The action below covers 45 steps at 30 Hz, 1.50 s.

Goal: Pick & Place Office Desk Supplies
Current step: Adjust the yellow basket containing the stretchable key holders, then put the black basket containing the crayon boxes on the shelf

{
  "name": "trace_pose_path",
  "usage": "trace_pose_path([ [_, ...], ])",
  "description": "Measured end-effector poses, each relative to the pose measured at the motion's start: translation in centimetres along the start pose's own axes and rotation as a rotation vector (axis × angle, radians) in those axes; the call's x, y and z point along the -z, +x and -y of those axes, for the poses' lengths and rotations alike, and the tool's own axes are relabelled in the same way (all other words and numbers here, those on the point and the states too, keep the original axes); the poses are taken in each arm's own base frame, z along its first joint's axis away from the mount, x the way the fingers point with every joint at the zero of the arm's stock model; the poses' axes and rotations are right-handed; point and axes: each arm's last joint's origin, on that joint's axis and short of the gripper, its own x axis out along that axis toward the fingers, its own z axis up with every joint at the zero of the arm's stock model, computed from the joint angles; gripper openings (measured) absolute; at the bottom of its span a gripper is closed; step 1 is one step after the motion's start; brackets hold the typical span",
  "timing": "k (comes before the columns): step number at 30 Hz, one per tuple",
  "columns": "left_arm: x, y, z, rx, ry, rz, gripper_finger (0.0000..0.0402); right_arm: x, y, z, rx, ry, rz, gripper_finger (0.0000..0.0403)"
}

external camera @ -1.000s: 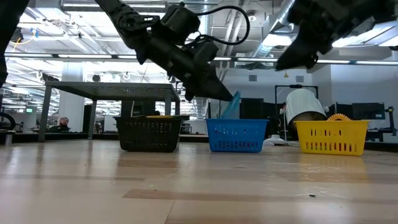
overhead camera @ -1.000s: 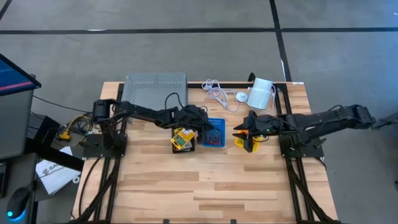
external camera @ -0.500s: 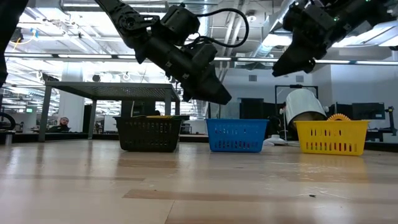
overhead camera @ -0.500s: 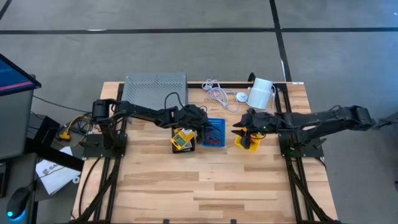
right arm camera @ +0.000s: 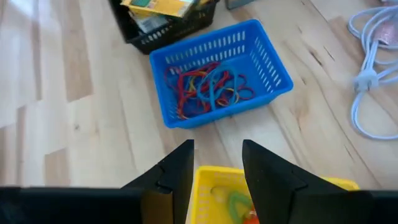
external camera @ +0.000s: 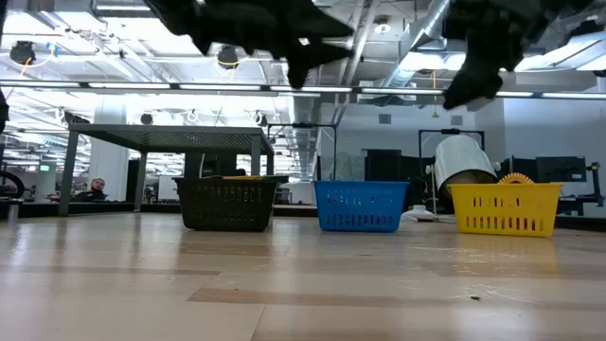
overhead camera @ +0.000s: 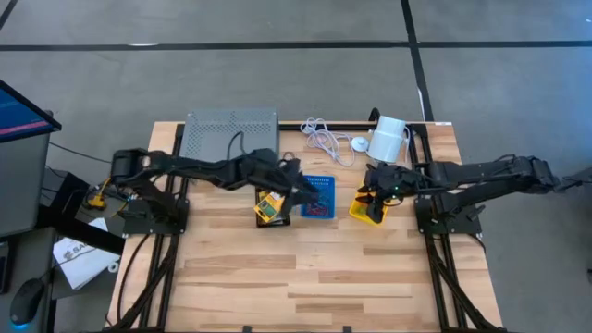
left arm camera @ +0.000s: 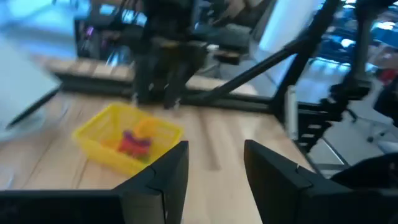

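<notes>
Blue bin (right arm camera: 217,81): tangled coloured loops (right arm camera: 205,87). Right tool (right arm camera: 214,165) above yellow bin (right arm camera: 273,199), parted, empty. Left tool (left arm camera: 214,171) likewise parted, empty.

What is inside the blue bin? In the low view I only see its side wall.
Observer: The blue bin holds a tangle of red, blue and yellow loops.
Operator: And the black one?
Observer: Yellow card packets sit in the black bin.
Operator: Is the right tool carrying anything?
Observer: No. The right tool is open and empty above the yellow bin.
</notes>
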Motion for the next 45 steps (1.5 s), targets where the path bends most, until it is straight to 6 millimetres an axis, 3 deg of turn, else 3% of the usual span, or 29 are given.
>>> trace_pose_path([
  [6,-0.1,-3.5,2.5,0.058,0.074,0.142,0.0135,-1.0,-0.6,-1.0,0.013,-0.021,-0.105,0.0132],
  [12,2.3,-5.5,2.7,-0.056,0.062,0.179,0.0124,-0.2,1.5,-1.8,0.075,0.005,-0.285,0.0132],
  [15,3.3,-5.8,2.5,-0.081,0.050,0.159,0.0123,0.3,3.1,-2.1,0.099,0.002,-0.361,0.0134],
  [25,3.1,-6.1,2.4,-0.086,0.046,0.166,0.0122,2.0,7.1,-2.5,0.199,0.005,-0.571,0.0158],
  [37,3.2,-6.1,2.4,-0.086,0.046,0.165,0.0122,2.8,7.4,-3.4,0.217,-0.013,-0.620,0.0159],
  [45,3.2,-6.1,2.4,-0.087,0.045,0.160,0.0122,0.9,6.1,-4.5,0.174,-0.006,-0.554,0.0159],
])
